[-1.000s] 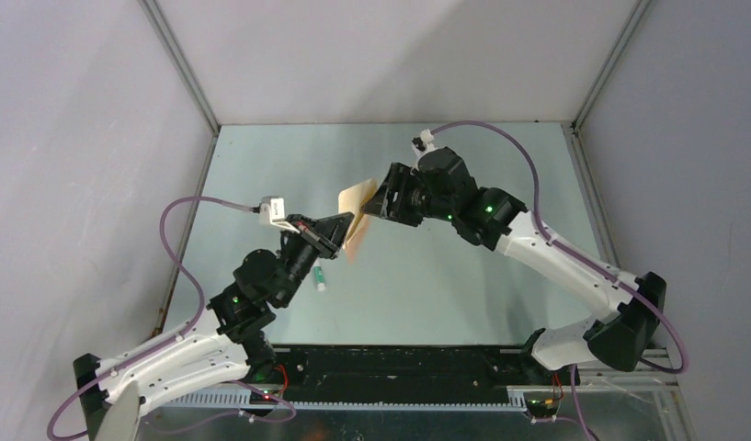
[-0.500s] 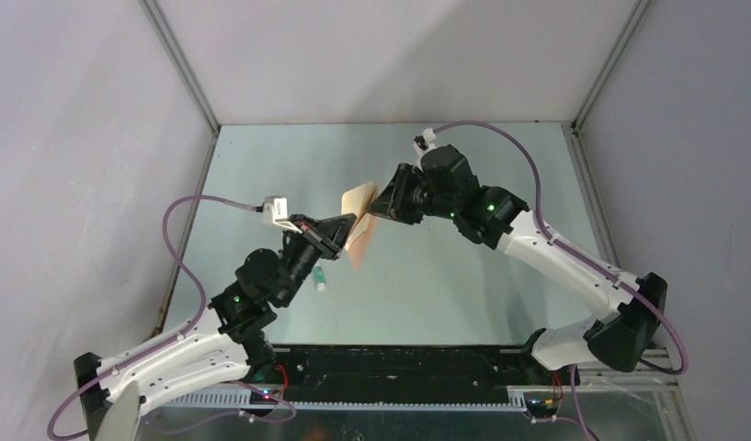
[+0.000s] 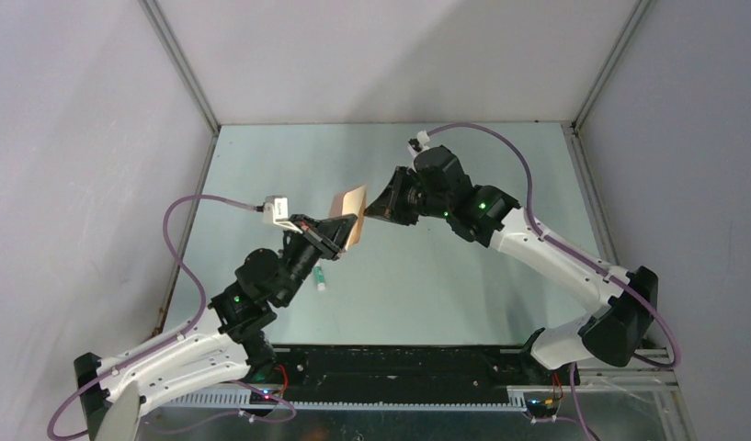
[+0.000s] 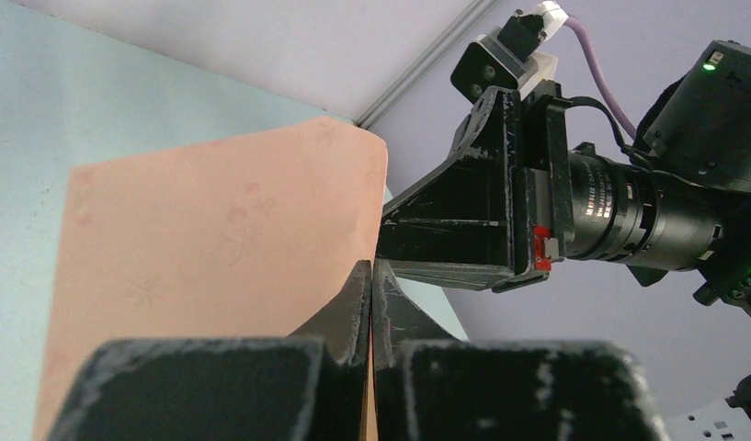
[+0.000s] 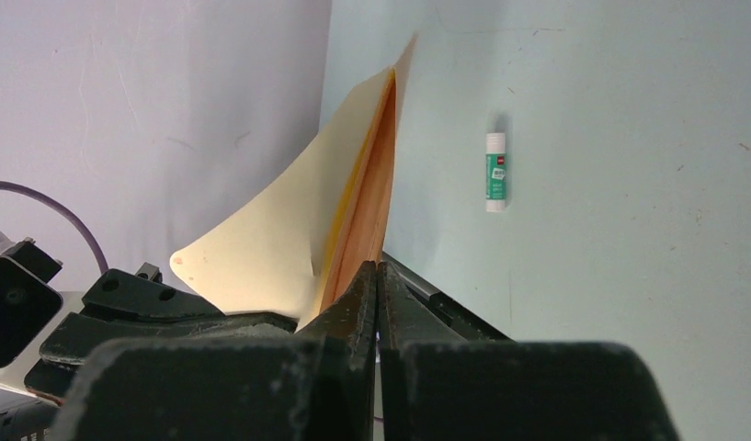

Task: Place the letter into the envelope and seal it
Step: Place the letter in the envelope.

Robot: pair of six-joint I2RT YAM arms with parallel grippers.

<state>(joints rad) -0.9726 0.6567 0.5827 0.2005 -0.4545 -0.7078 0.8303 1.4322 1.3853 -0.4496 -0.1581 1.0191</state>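
The envelope hangs in the air between both arms, its pale cream flap open. My left gripper is shut on its lower edge; in the left wrist view a broad peach-tan face rises from the shut tips. A peach-orange sheet, seemingly the letter, sits between the envelope's layers. My right gripper is shut, its tips at the paper's edge just above the left fingers. No paper shows between the right fingers.
A small white and green glue stick lies on the pale green table under the left arm, also visible in the right wrist view. Grey walls enclose the table on three sides.
My right gripper went from open to shut and shifted slightly left. The top of the paper swung left and the orange part drew up shorter. The left arm held still.
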